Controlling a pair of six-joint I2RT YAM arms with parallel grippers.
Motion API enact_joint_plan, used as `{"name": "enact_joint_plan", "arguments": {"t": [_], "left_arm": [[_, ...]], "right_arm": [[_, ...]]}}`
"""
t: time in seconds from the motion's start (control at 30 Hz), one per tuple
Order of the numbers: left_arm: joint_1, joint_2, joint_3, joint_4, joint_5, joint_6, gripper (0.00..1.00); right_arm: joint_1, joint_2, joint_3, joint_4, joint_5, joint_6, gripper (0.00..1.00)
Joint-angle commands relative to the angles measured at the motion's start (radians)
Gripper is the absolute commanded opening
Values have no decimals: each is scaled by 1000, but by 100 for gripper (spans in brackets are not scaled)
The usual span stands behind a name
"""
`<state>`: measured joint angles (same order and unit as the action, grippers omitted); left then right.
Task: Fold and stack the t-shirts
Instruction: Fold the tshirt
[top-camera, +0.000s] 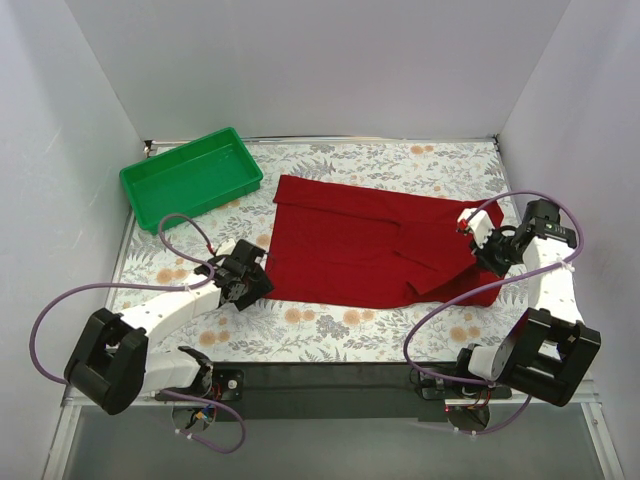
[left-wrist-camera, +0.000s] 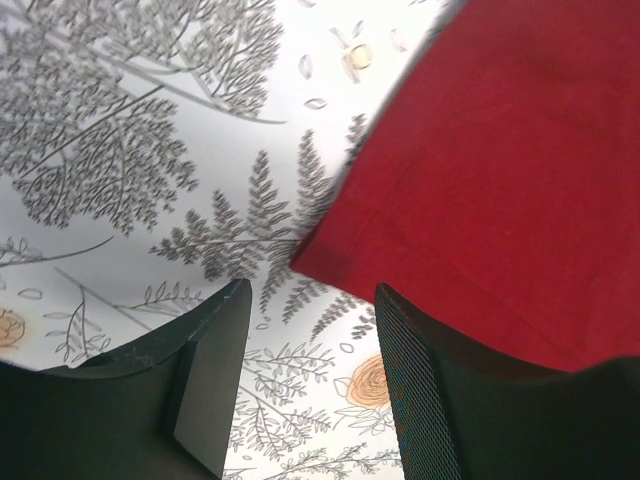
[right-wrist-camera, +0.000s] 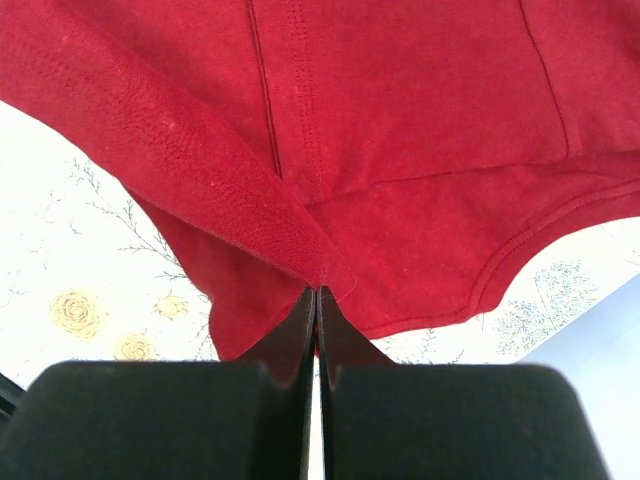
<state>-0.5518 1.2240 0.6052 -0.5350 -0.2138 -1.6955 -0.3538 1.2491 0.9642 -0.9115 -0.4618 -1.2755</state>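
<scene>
1. The t-shirt (top-camera: 375, 245) lies spread on the table (top-camera: 330, 335), from the middle toward the right side.
2. The tray (top-camera: 190, 178) sits at the table's far left corner, behind and left of the t-shirt, apart from it.
3. The left gripper (top-camera: 258, 283) stands at the t-shirt's near left corner, jaws apart, the corner just ahead of them.
4. The right gripper (top-camera: 468, 228) is at the t-shirt's right end, pinched on a ridge of cloth.
</scene>
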Motion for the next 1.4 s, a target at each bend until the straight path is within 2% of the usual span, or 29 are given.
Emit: {"name": "enact_joint_plan", "arguments": {"t": [0.0, 0.43, 0.5, 0.57, 0.6, 0.7, 0.73, 1.0, 1.2, 1.37], "left_arm": [[6, -3, -12, -29, 5, -69, 49], [6, 71, -22, 26, -41, -105, 49], [6, 86, -22, 47, -41, -105, 45], [6, 95, -22, 59, -29, -96, 34], [6, 100, -22, 70, -24, -92, 20], [7, 85, -25, 75, -18, -81, 3], [6, 75, -28, 76, -15, -78, 1], [7, -96, -36, 64, -12, -37, 0], [6, -214, 5, 50, 10, 3, 0], [6, -273, 63, 23, -31, 20, 0]], "right_arm": [[-16, -20, -7, -4, -46, -31, 1], [-27, -28, -12, -12, -60, -41, 1], [-28, -33, -13, -16, -61, -44, 1], [-28, -37, -15, -21, -61, -47, 1], [-28, -42, -16, -23, -61, -48, 1], [-31, -57, -15, -29, -67, -53, 1], [-33, -62, -12, -32, -70, -53, 1], [-36, -109, 14, -69, -97, -68, 1], [-42, -154, 88, -133, -127, -64, 1], [-63, -189, 148, -153, -123, -36, 1]]}}
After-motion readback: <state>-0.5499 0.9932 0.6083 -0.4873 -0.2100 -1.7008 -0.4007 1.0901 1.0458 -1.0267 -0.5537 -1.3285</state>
